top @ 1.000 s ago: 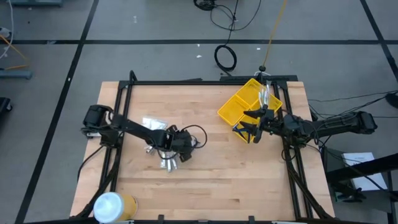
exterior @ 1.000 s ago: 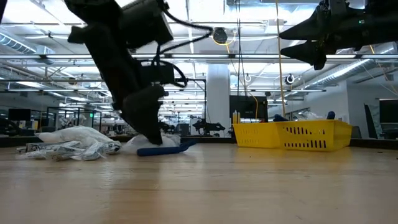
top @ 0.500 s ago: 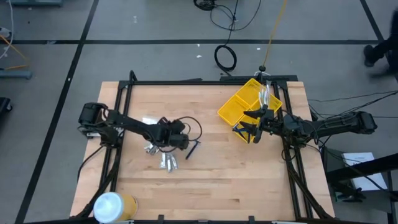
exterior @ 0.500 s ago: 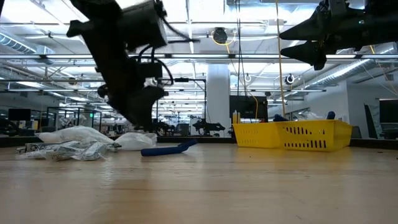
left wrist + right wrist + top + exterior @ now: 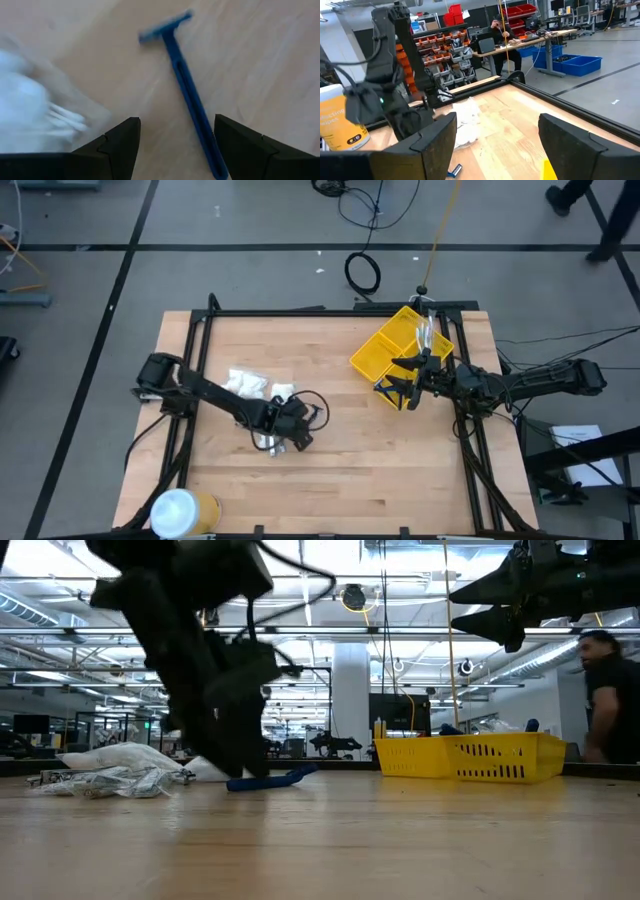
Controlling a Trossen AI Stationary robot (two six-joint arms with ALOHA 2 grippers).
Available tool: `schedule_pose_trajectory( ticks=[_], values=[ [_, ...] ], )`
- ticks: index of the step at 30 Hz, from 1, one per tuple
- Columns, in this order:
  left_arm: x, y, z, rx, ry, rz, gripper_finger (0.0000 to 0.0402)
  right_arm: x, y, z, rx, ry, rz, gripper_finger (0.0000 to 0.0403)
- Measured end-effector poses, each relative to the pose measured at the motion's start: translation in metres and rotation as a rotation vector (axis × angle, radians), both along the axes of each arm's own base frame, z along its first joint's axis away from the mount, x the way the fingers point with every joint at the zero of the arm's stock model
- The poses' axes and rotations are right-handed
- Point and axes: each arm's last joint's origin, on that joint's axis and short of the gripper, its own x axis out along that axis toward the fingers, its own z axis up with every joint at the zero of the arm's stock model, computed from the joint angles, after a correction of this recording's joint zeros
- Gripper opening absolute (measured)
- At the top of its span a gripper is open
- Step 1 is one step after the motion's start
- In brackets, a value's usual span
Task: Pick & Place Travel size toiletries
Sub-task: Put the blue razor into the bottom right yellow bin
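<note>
Left pincer (image 5: 172,145): held spread apart and empty, low over the middle of the bench (image 5: 340,470), with a dark blue razor (image 5: 185,90) lying flat between its fingers.
Razor: seen on the bench just beside the white packets (image 5: 250,385), toward the left half.
Silvery tubes (image 5: 105,780): lain by the packets.
Right pincer (image 5: 405,380): held spread and empty, raised near the right edge above the yellow bin (image 5: 385,345).

Robotics lab or workshop inside a large industrial hall: wooden bench (image 5: 340,460) in a black frame on grey concrete floor, cables (image 5: 362,272) trailing, red parts bins (image 5: 517,11) on shelving, blue totes (image 5: 570,62), desks with monitors, strip-lit open ceiling (image 5: 400,635).
</note>
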Motion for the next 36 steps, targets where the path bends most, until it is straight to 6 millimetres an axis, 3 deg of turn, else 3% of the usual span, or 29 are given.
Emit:
schedule_pose_trajectory(
  ticks=[4, 12, 15, 20, 23, 28, 32, 36],
  values=[
    [0.005, -0.001, -0.013, -0.018, -0.007, 0.041, 0.025, 0.0, 0.0, 0.0, 0.002, -0.001, 0.0, 0.0265],
    [0.003, -0.001, -0.016, -0.009, 0.026, 0.029, 0.0236, 0.0, 0.0, 0.0, 0.002, 0.0, -0.001, 0.0265],
    [0.002, 0.0, -0.017, -0.021, 0.043, 0.043, 0.0193, 0.0, 0.0, 0.0, 0.002, 0.0, -0.001, 0.0265],
    [0.002, 0.004, -0.018, -0.063, 0.035, 0.11, 0.0079, 0.0, 0.0, 0.0, 0.002, 0.0, -0.001, 0.0265],
    [0.004, 0.005, -0.018, -0.061, 0.031, 0.067, 0.0018, 0.0, 0.0, 0.0, 0.002, 0.0, -0.001, 0.0265],
    [0.011, 0.002, 0.005, -0.002, -0.106, -0.096, 0.0014, 0.0, 0.0, 0.0, 0.002, 0.004, 0.0, 0.0265],
    [0.024, 0.001, 0.052, 0.119, -0.389, -0.247, 0.0009, 0.003, 0.0, -0.003, 0.002, 0.025, 0.003, 0.0265],
    [0.034, 0.007, 0.075, 0.271, -0.582, -0.329, 0.0006, 0.012, 0.002, -0.01, 0.006, 0.058, 0.062, 0.0265]
  ],
)
